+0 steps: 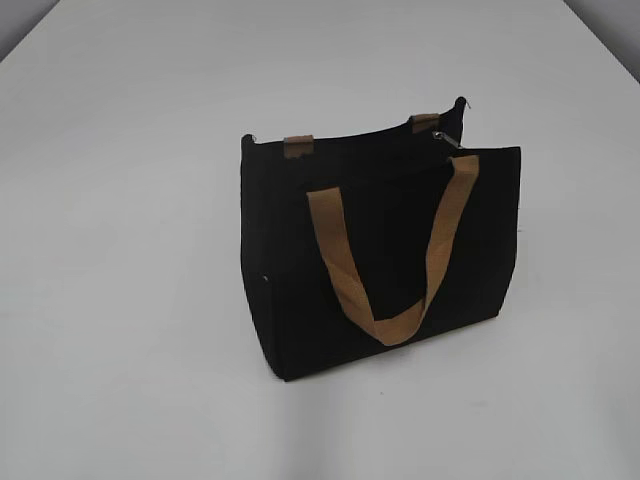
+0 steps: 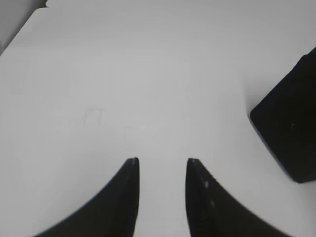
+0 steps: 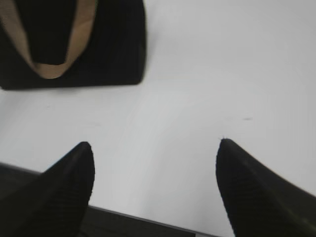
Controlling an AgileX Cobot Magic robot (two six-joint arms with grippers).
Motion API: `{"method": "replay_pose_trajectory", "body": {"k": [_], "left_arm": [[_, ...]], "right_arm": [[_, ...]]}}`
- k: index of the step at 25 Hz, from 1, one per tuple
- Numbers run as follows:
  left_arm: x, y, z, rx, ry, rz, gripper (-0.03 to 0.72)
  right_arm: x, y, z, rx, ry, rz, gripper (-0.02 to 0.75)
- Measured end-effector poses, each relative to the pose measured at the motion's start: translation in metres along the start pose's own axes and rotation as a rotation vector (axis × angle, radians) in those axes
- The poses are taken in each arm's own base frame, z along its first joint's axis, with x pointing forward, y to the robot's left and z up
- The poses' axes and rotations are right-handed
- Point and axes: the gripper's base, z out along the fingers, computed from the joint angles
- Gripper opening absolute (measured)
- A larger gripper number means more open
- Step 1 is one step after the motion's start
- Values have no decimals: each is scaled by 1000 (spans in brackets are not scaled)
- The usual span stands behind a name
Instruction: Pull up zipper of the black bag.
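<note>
The black bag (image 1: 380,255) stands upright in the middle of the white table, its top open. A tan webbing handle (image 1: 395,260) hangs down its front side. The zipper runs along the top edge, with its small silvery pull (image 1: 445,139) at the far right end. No gripper shows in the exterior view. In the left wrist view my left gripper (image 2: 162,160) is open and empty over bare table, with a corner of the bag (image 2: 291,128) at the right. In the right wrist view my right gripper (image 3: 155,148) is wide open and empty, the bag (image 3: 108,44) at the upper left.
The white table (image 1: 120,300) carries only the bag. Its front edge (image 3: 148,219) shows just below my right gripper's fingers. The table's far corners end against a darker background (image 1: 20,20).
</note>
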Motion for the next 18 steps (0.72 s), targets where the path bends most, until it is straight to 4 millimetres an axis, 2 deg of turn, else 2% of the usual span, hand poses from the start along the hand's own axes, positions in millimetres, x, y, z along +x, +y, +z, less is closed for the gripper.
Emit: {"method": "replay_pose_trajectory", "body": {"k": [6, 18], "left_arm": [[0, 0, 0, -7, 0, -3, 242], [0, 0, 0, -7, 0, -3, 242]], "right_arm": [[-1, 1, 2, 266, 11, 151, 592], [-1, 1, 1, 229, 9, 130, 592]]}}
